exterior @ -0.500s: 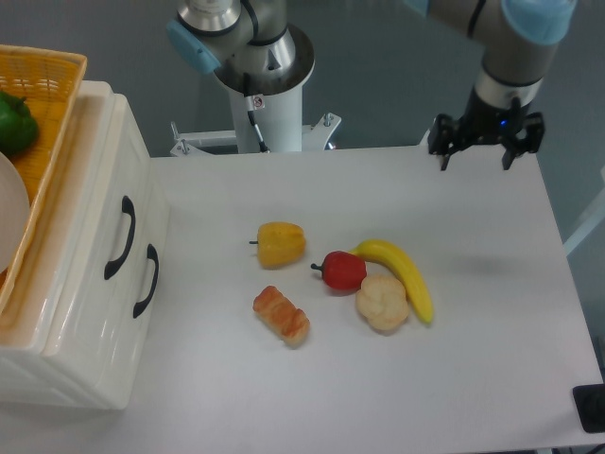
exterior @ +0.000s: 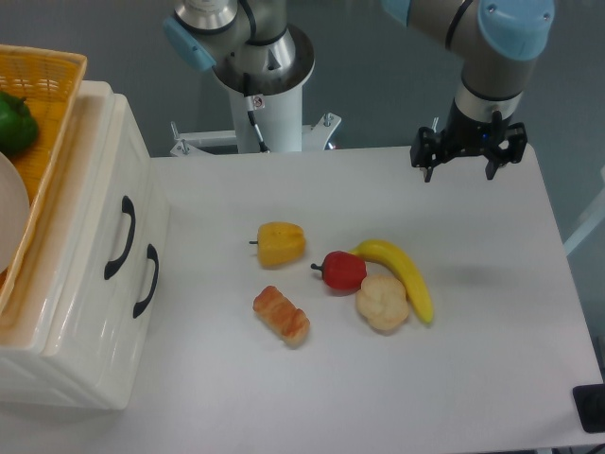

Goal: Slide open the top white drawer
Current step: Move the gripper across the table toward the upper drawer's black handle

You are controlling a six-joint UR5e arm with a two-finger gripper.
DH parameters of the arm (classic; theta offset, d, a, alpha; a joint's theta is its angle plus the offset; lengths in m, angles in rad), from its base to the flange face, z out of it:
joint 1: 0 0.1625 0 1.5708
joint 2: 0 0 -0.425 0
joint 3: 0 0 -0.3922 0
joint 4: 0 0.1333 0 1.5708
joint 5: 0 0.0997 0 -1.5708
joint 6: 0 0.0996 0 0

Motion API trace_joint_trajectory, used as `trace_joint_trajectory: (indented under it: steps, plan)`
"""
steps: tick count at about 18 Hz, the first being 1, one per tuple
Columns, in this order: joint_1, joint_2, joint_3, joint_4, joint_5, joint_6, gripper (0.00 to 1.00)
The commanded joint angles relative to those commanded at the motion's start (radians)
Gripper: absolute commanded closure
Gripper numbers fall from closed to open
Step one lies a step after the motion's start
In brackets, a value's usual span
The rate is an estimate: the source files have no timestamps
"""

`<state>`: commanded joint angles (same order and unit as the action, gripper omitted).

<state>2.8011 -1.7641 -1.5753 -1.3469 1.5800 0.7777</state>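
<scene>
The pincer (exterior: pixel 458 173) has shifted slightly left from half a second ago, fingers spread wide and empty above the far right tabletop (exterior: pixel 492 312). The top white drawer (exterior: pixel 104 236) remains closed at far left, well apart; approach barely begun.
</scene>
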Motion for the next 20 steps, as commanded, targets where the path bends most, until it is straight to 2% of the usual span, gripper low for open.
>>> trace_joint_trajectory:
  steps: [6, 10, 13, 20]
  plan:
    - [-0.031, -0.026, -0.006, 0.002, 0.003, -0.044, 0.00]
    - [-0.084, -0.029, -0.017, 0.000, 0.006, -0.061, 0.00]
    - [-0.132, -0.031, -0.014, -0.005, 0.000, -0.208, 0.00]
    - [-0.251, -0.040, -0.009, -0.011, -0.020, -0.389, 0.00]
